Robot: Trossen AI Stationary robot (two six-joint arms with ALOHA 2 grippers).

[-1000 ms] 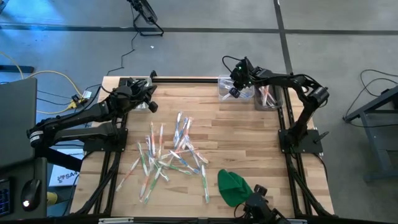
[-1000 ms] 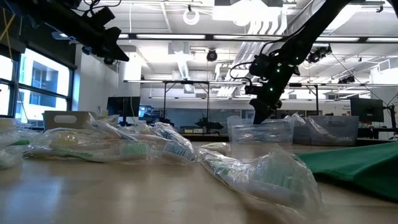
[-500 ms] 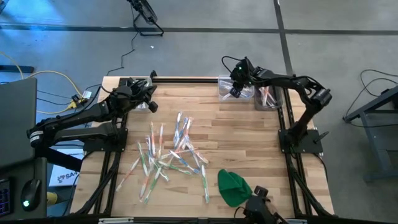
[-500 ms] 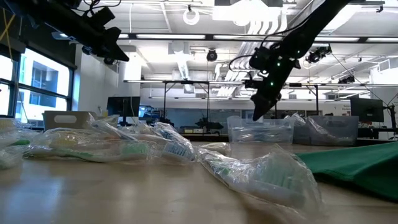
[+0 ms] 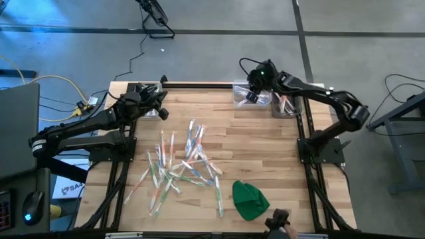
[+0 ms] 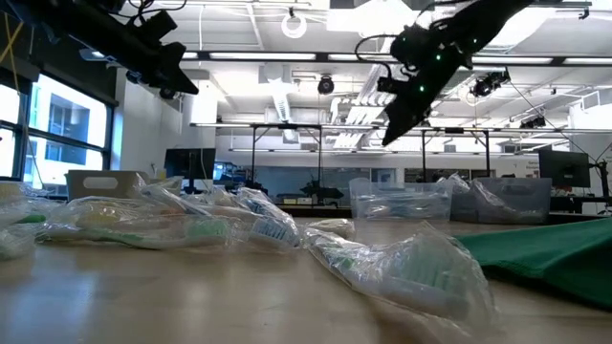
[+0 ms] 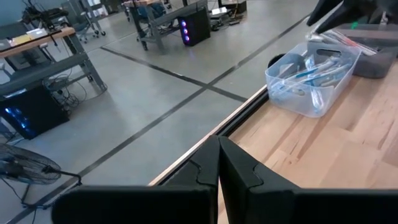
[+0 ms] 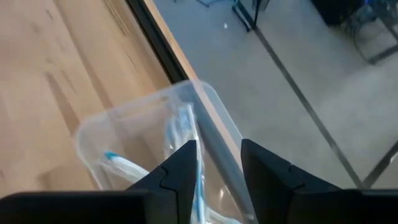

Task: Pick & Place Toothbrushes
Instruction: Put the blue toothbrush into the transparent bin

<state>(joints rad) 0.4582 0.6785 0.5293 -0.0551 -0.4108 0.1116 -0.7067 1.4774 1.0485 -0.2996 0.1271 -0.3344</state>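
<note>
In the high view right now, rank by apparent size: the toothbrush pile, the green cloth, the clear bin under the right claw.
1. toothbrush pile, spread widest.
2. green cloth.
3. clear bin, partly hidden by the right claw, so only roughly comparable with the cloth.

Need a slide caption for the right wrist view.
Right gripper, jaws open and empty, above a clear bin holding blue toothbrushes at the table's edge.

The right hand (image 5: 251, 95) hangs above a bin (image 5: 250, 97) holding toothbrushes, a second bin (image 5: 287, 105) just beside. The toothbrushes (image 5: 180, 164) lie piled mid-desk (image 5: 265, 153), overlapping.
</note>
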